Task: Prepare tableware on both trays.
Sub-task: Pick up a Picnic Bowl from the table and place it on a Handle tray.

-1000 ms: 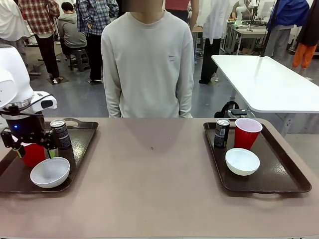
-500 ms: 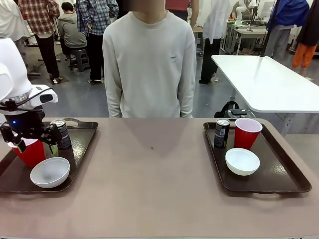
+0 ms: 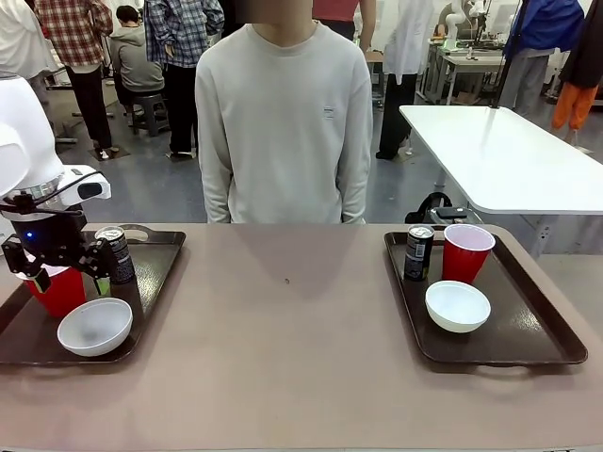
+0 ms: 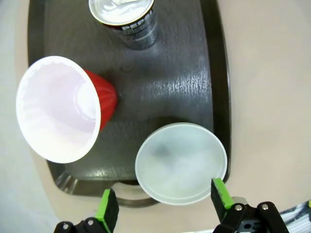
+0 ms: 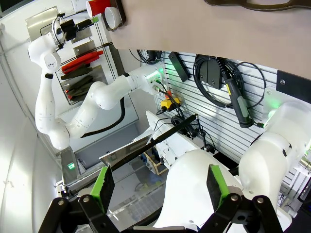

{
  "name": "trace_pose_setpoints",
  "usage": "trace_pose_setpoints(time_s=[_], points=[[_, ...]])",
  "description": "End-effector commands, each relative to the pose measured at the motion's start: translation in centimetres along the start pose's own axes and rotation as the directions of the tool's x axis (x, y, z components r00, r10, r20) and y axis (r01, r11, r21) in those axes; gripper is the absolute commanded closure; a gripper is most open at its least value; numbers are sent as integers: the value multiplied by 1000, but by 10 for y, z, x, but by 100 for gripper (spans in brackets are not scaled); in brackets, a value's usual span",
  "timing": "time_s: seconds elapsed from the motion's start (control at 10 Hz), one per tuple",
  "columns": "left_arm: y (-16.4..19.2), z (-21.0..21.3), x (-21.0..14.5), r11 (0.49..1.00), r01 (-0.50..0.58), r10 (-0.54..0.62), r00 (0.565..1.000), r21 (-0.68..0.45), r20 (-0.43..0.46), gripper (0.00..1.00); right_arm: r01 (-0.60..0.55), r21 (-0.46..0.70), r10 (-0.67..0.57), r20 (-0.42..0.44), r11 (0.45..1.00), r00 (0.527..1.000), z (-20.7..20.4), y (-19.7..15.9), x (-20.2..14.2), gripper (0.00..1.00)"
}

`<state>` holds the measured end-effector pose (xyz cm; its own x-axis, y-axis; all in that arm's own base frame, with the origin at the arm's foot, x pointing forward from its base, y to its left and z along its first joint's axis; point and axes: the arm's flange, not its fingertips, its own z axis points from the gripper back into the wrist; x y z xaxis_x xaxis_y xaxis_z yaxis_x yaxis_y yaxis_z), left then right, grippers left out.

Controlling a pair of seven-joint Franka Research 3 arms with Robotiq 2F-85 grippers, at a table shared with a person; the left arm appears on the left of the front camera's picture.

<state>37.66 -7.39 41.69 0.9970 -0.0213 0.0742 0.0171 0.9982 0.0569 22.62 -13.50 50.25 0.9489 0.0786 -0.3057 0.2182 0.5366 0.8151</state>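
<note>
On the left tray [image 3: 155,262] stand a red cup [image 3: 58,292], a black can [image 3: 116,254] and a white bowl [image 3: 94,326]. My left gripper [image 3: 70,276] hangs open just above the red cup, holding nothing. From the left wrist, the red cup [image 4: 58,109], the can [image 4: 125,19] and the bowl [image 4: 181,162] sit on the tray [image 4: 155,87] below the open gripper [image 4: 164,203]. The right tray [image 3: 528,325] holds a black can [image 3: 418,252], a red cup [image 3: 466,252] and a white bowl [image 3: 458,306]. My right gripper [image 5: 159,187] is open and empty, raised well above table height.
A person in a light sweater [image 3: 283,113] stands at the far edge, arms down. The bare tabletop [image 3: 283,330] lies between the trays. A white table [image 3: 509,151] stands behind at the right. The right wrist camera looks at the robot's bases and a cabled wall panel [image 5: 218,77].
My left gripper has risen a little above the red cup and stays open. The things on both trays have not moved.
</note>
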Motion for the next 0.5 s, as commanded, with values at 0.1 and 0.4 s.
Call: trace_pose_setpoints(time_s=[0.1, 0.4], points=[[-12, 15, 17, 957, 92, -99, 995, -276, -8, 0, -19, 13, 19, 1, 1000, 1000, -2, -1, -1, 0], [38, 39, 28, 579, 62, -129, 992, -813, -17, 0, -19, 13, 19, 1, 1000, 1000, -2, -1, -1, 0]])
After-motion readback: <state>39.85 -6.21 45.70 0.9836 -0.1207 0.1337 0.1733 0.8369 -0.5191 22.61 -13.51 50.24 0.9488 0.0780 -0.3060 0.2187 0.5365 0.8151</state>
